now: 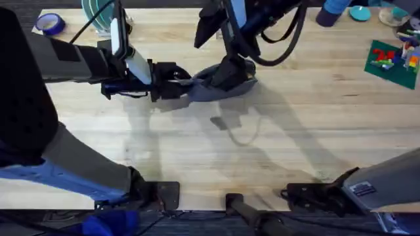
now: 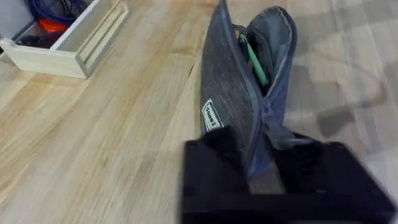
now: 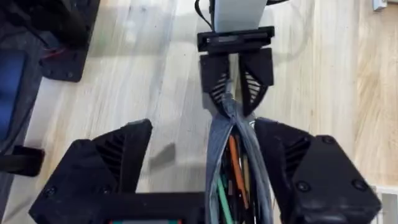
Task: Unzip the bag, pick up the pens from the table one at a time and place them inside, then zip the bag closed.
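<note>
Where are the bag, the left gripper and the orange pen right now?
bag (image 2: 233, 99): left wrist view, on its grey side panel.
left gripper (image 3: 235, 84): right wrist view, between its fingertips, clamped on the bag's end.
orange pen (image 3: 234, 168): right wrist view, on its shaft inside the open bag.

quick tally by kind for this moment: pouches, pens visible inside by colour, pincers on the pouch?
Pouch: 1
Orange pen inside: 1
Green pen inside: 1
Pincers on the pouch: 1, left pincer shut on one end
Total: 4
</note>
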`<state>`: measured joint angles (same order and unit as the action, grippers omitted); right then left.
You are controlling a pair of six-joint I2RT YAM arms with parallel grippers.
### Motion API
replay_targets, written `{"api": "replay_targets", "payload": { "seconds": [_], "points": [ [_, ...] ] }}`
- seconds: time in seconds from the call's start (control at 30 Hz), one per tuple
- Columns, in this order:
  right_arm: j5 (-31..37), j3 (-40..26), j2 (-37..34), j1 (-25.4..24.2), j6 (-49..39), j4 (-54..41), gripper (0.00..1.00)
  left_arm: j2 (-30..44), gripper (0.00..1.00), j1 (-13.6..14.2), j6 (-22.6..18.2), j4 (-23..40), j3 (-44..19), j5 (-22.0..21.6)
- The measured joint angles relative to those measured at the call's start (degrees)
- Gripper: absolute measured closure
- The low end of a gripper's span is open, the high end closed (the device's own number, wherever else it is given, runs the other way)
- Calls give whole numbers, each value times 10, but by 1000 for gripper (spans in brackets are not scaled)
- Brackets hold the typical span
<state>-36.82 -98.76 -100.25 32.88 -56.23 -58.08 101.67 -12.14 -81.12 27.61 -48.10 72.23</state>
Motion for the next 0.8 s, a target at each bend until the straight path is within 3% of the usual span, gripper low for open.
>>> {"api": "replay_targets", "payload": {
  "seconds": [0.23,0.3,0.8],
  "points": [
    [0,0,0,0,0,-1,4,0,45,0,3,0,0,0],
    [0,0,0,1,0,-2,4,0,9,0,3,0,0,0],
    [0,0,0,1,-5,-2,4,0,7,-1,-1,0,0,-19]
  ]
}}
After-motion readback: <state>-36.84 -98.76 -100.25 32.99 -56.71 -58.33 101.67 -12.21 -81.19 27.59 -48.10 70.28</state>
